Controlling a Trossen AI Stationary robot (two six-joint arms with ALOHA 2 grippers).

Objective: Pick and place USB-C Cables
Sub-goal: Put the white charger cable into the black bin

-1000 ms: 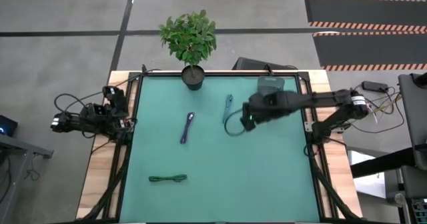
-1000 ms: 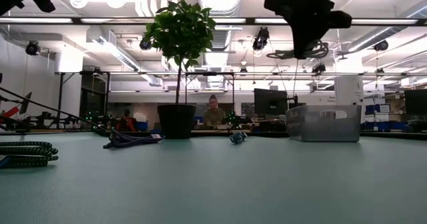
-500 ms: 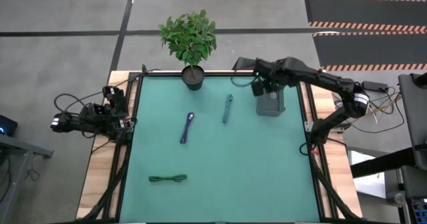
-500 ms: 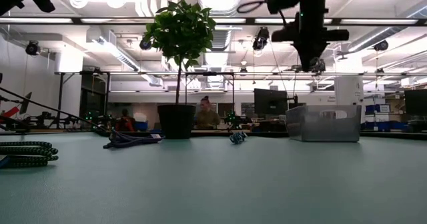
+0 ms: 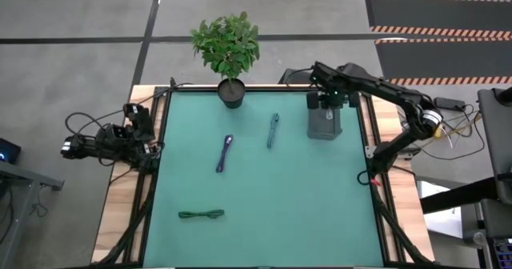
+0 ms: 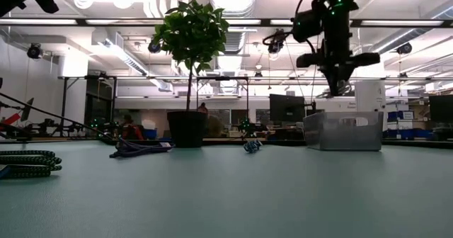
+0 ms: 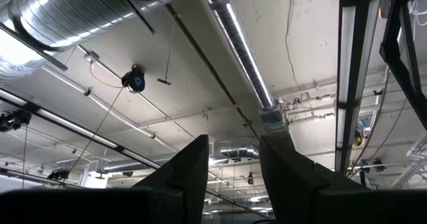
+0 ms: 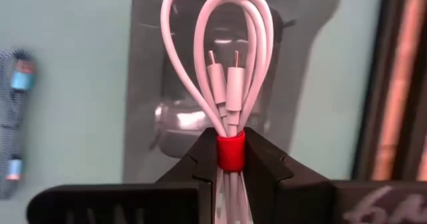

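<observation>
high view: the right gripper (image 5: 329, 101) hangs over the clear bin (image 5: 324, 127) at the table's far right. the purple cable (image 5: 225, 153), teal cable (image 5: 273, 130) and green cable (image 5: 201, 214) lie apart on the green mat (image 5: 264, 221). the left gripper (image 5: 70, 147) rests off the table's left edge.

low view: the right gripper (image 6: 338, 88) hovers above the bin (image 6: 343, 130).

left wrist view: its fingers (image 7: 188, 174) stand slightly apart, holding nothing.

right wrist view: the fingers (image 8: 197, 164) pinch the white cable (image 8: 227, 77) at its red tie (image 8: 231, 152), above the bin.
</observation>
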